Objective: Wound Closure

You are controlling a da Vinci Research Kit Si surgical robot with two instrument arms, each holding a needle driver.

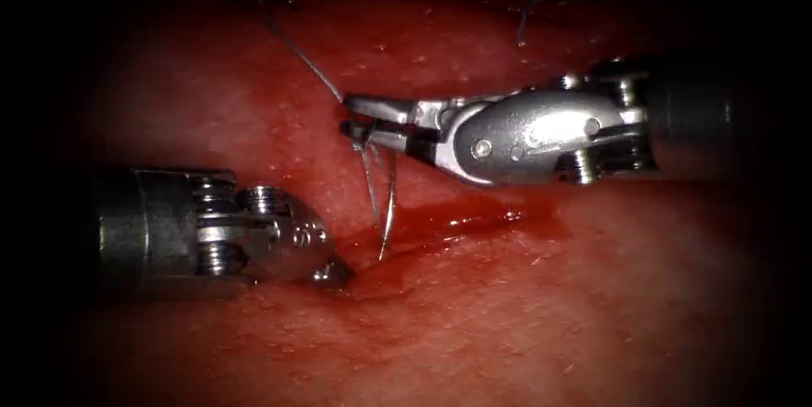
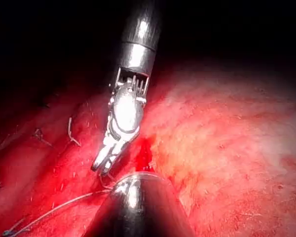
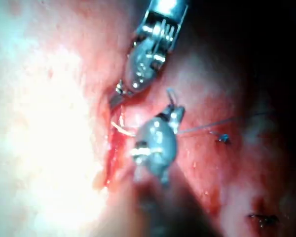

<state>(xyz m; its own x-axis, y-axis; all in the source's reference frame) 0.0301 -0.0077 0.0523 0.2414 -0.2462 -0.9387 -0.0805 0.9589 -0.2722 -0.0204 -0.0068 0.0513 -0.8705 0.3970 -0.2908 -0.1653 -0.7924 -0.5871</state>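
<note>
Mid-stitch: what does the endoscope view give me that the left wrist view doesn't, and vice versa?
Endoscope: the needle hangs from the right gripper, held near one end, tip down at the cut, entry unclear; the left gripper sits at the cut, its hold unclear. Both: a cut thread end lying on the tissue, the right gripper, thread, red fluid.

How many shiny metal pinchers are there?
2. The right arm's tool reaches in from the right above the cut and grips the needle near its upper end. The left arm's tool is low on the left, its tip pressed at the cut in the tissue.
</note>
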